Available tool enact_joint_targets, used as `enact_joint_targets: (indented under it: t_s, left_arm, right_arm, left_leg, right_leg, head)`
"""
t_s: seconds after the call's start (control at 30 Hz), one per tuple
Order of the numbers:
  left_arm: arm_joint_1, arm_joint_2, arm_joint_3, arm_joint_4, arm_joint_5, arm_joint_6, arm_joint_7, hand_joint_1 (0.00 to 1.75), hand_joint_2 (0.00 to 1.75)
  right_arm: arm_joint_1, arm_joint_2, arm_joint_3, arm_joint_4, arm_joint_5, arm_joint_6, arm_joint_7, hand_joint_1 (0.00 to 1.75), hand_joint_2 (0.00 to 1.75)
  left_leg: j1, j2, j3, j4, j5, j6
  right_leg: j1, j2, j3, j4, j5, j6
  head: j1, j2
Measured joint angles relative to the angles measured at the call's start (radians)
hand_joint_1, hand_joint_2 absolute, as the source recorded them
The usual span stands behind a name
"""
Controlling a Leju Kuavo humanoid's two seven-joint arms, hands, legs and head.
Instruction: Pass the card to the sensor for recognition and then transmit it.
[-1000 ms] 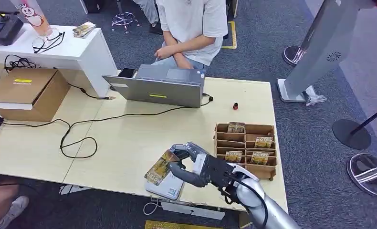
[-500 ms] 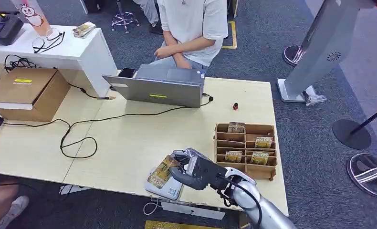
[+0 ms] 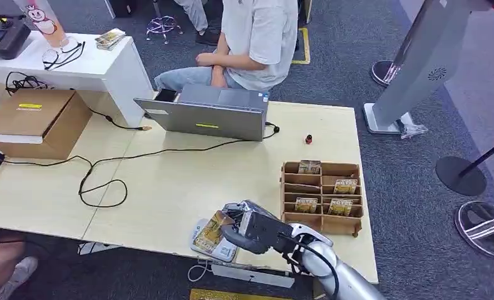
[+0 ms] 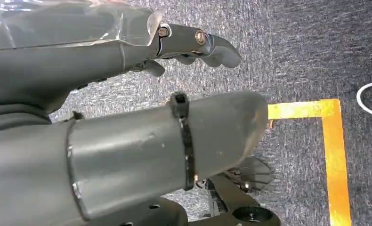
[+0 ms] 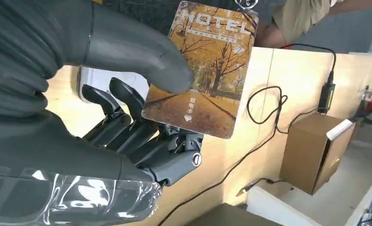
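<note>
I have the right hand (image 3: 257, 229) gripping the card (image 3: 209, 231) just over the sensor (image 3: 222, 250); recognition appears under way, handover outstanding; left hand (image 4: 127, 108) holds nothing.

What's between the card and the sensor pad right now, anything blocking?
Nothing visible. The right hand holds the card directly over the white sensor at the table's near edge. No other object lies between them; actual contact can't be told.

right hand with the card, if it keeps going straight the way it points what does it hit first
Probably the white sensor at the table's near edge. The right hand points left across the table, holding the card just over the pad. Whether the card touches it is unclear.
</note>
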Motion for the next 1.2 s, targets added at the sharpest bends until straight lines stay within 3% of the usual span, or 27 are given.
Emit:
enact_joint_targets:
  t_s: [0.47, 1.2]
  left_arm:
    - [-0.002, 0.005, 0.000, 0.000, -0.005, -0.019, 0.016, 0.00, 0.00]
    - [-0.009, 0.005, -0.007, 0.000, -0.019, -0.024, 0.023, 0.00, 0.00]
  right_arm:
    - [0.001, 0.008, 0.039, 0.012, 0.042, -0.015, 0.030, 1.75, 1.75]
    - [-0.084, 0.106, 0.142, 0.140, 0.032, -0.032, 0.076, 1.75, 1.75]
  left_leg:
    - [0.000, 0.000, 0.000, 0.000, 0.000, 0.000]
    - [0.000, 0.000, 0.000, 0.000, 0.000, 0.000]
  right_leg:
    - [0.000, 0.000, 0.000, 0.000, 0.000, 0.000]
    - [0.000, 0.000, 0.000, 0.000, 0.000, 0.000]
  head:
    - [0.000, 0.000]
    - [0.000, 0.000]
